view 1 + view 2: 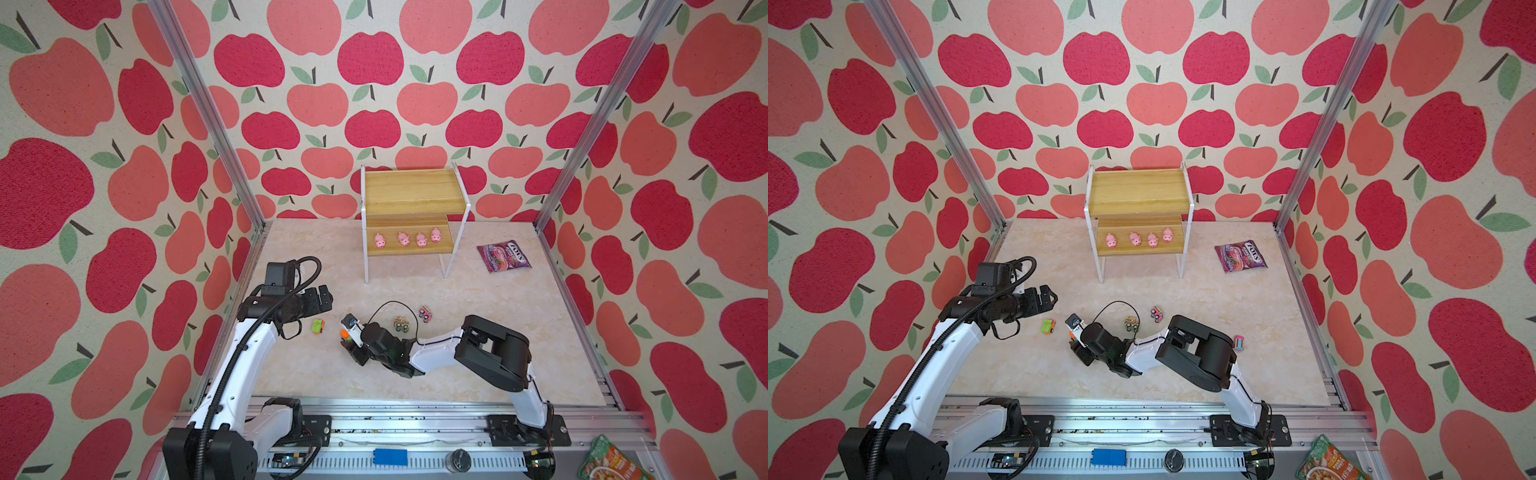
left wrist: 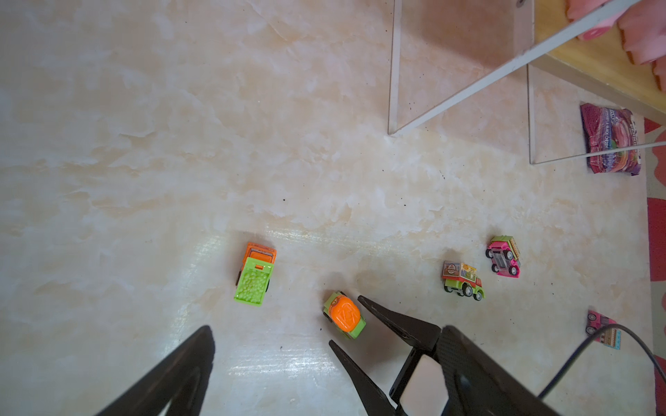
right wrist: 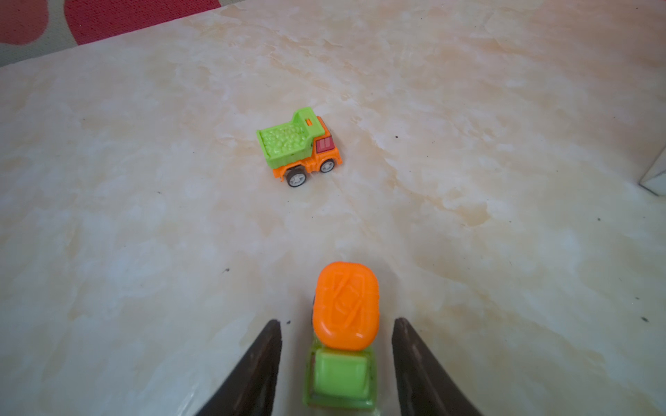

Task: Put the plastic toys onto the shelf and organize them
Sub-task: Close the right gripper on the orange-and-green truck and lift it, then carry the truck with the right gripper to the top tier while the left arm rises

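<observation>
A pale marbled tabletop (image 1: 519, 332), enclosed by apple-patterned walls (image 1: 374, 83), is shown in both top views. The shelf (image 1: 411, 191) is set at the back against the wall, and four pink pigs (image 1: 403, 239) are lined up on its lower board. A purple candy bag (image 1: 503, 257) is laid flat on the tabletop to the right of the shelf. All five cars are found on the tabletop, well apart from the shelf. The right gripper (image 3: 336, 320) is lowered around the mixer car (image 3: 344, 306), an orange drum on a green body. Its jaws are held apart on either side, and a strip of tabletop is visible between each finger and the car. The dump truck (image 3: 297, 147), a green bed on an orange chassis, is stood on its wheels between the two grippers. The left gripper (image 1: 326, 297) is held above the tabletop at the left, its jaws spread wide and gripping nothing. Behind the right arm a sticker-sided truck (image 1: 401, 323) is stood upright and a pink car (image 1: 426, 314) is tipped on its side. A striped car (image 1: 1239, 343) is seen beside the arm's elbow.
</observation>
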